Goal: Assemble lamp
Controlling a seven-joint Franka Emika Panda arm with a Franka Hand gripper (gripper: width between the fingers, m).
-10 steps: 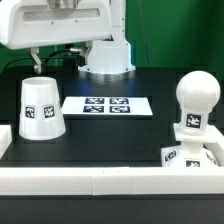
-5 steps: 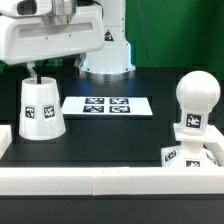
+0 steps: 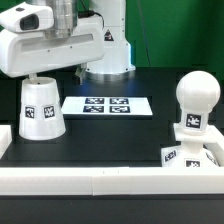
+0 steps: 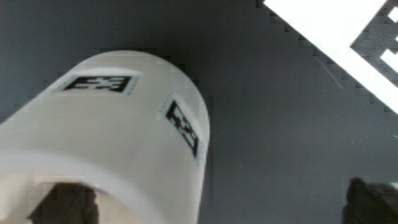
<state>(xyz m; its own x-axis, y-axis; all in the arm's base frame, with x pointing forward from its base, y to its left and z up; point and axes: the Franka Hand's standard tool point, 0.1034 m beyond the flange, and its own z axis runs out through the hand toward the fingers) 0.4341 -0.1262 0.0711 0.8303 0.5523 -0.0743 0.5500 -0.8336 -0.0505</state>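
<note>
Shade: you see the tapered white shade (image 3: 41, 108) standing upright on the black table (image 3: 120, 130), narrow end up, a square tag on its side. It sits just beside the marker board (image 3: 108, 105), on the exterior view's left of it.
Gripper: your gripper (image 3: 36, 74) hangs partly over the shade's top; in the exterior view both fingers show below the white hand.
Jaws: in the wrist view you see the two dark fingertips (image 4: 63, 203) well apart, one at the shade's open top, the other clear of the shade (image 4: 116, 140) on the right, so the jaws stand wide. You cannot tell whether either pad touches the plastic.
Bulb: the round-headed bulb (image 3: 196, 105) stands upright, well away from the marker board on the exterior view's right, a tag on its neck.
Base: a low white tagged part, likely the base (image 3: 190, 158), sits under the bulb, half hidden behind the white rail (image 3: 110, 180); you cannot tell whether the bulb is seated in it.
Marker board: it lies flat between shade and bulb, and its corner shows in the wrist view (image 4: 356, 45).
</note>
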